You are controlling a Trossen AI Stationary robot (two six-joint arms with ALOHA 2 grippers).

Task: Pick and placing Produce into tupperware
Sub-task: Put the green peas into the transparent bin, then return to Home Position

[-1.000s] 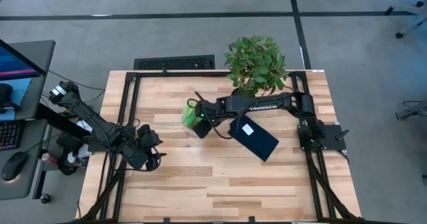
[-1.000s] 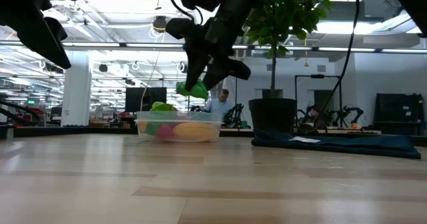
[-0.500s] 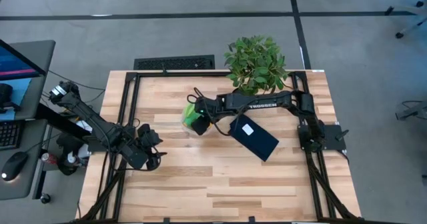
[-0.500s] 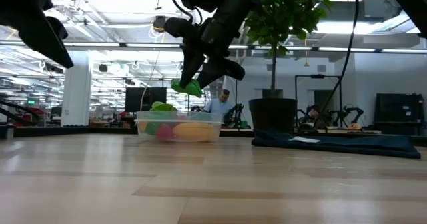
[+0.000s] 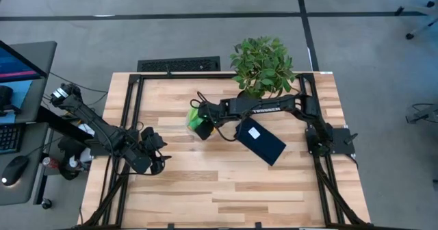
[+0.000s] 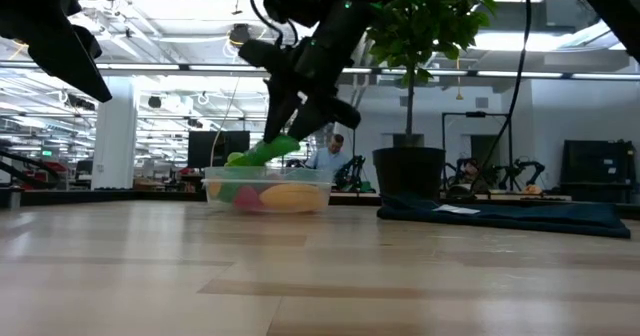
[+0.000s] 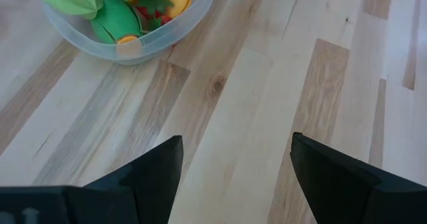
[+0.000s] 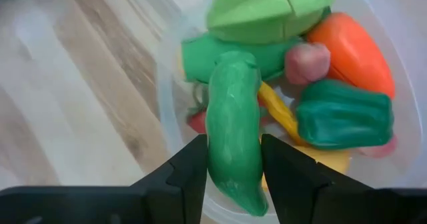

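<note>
**One green toy vegetable pinched over a nearly full container**

One piece of produce is in hand: the right gripper pinches a long green toy vegetable, a cucumber or slim pepper by its shape, held across its middle with both ends sticking out past the fingers. It hangs just above the rim of the round clear tupperware, which sits on the wooden table between the left arm and the dark blue flat rectangle.

The piece looks like smooth moulded plastic, so it is probably light, stiff and somewhat slippery; the mid-body hold across its narrow width seems the safest, since the tapered ends would likely slide out. Nothing about it suggests fragility, so a short drop should do no harm. The thin-walled container looks light too and could shift if nudged.

Inside it lie an orange carrot, a dark green pepper, a pale green chunk and a pinkish piece, piled closely.

The left gripper waits near the table's left edge, fingers spread, holding nothing.

From above, the right arm covers most of the container. The lowest pieces in the pile are hidden, the yellow and red bits underneath cannot be identified, and the potted plant hides the table behind it.
</note>
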